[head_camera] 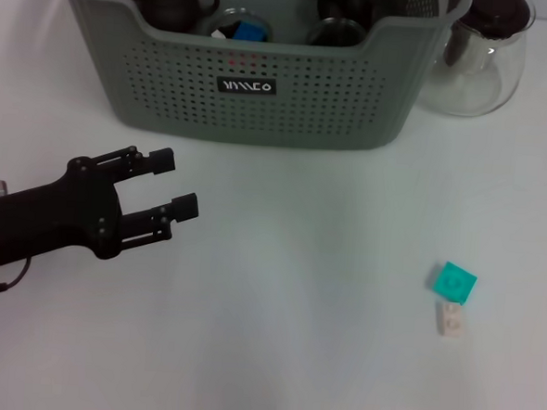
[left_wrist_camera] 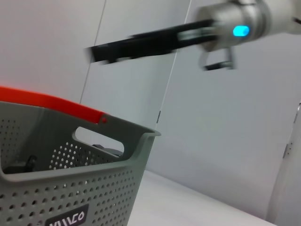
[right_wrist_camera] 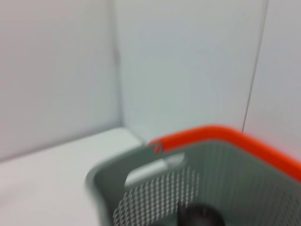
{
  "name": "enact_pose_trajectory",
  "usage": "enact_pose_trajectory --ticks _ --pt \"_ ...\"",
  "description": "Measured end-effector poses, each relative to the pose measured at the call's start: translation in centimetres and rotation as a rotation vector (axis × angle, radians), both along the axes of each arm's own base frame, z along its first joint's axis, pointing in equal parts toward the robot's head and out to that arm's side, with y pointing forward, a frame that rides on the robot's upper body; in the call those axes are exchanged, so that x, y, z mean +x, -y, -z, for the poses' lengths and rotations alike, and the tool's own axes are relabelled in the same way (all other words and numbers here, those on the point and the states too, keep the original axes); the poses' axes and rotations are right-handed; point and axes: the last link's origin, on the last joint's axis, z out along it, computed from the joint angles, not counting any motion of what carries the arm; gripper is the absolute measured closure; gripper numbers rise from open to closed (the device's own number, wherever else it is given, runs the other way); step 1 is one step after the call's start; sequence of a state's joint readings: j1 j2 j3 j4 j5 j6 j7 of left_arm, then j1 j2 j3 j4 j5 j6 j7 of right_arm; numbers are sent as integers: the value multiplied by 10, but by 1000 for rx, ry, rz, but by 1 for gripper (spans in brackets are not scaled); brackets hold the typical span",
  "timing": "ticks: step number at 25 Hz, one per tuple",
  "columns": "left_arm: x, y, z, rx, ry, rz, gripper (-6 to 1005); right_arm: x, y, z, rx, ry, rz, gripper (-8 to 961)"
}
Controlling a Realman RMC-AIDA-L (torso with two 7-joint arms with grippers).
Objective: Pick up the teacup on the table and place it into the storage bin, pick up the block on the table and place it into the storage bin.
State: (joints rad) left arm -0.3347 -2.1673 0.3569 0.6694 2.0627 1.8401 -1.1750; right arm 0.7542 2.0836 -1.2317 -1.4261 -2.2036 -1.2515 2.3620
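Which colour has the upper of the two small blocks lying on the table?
Teal block; clearest in the head view.

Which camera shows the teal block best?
The head view: the teal block lies in plain sight on the table, touching a white block. Neither wrist view shows it; both show the bin and walls.

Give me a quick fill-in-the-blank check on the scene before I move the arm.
1. The left gripper hovers over the table with its fingers ____.
2. The teal block lies on the table touching a ____ block.
3. The storage bin carries a small ____ label with white lettering.

Missing words: open; white; black
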Motion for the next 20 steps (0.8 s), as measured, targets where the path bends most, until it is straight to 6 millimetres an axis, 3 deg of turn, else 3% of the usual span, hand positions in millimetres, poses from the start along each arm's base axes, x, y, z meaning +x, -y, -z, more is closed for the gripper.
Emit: enact_pose_trajectory --ticks 5,10,14,20 --pt "-2 1 -2 16 -2 -4 273 76 59 -49 -110 9 -130 316" --pt "-4 2 -3 22 2 -13 273 136 94 -58 -216 94 -18 329" --pt "-2 1 -3 22 4 -8 273 156 101 -44 -292 228 88 338" --pt "-2 0 -3 23 3 -9 273 156 92 -10 -383 366 110 348"
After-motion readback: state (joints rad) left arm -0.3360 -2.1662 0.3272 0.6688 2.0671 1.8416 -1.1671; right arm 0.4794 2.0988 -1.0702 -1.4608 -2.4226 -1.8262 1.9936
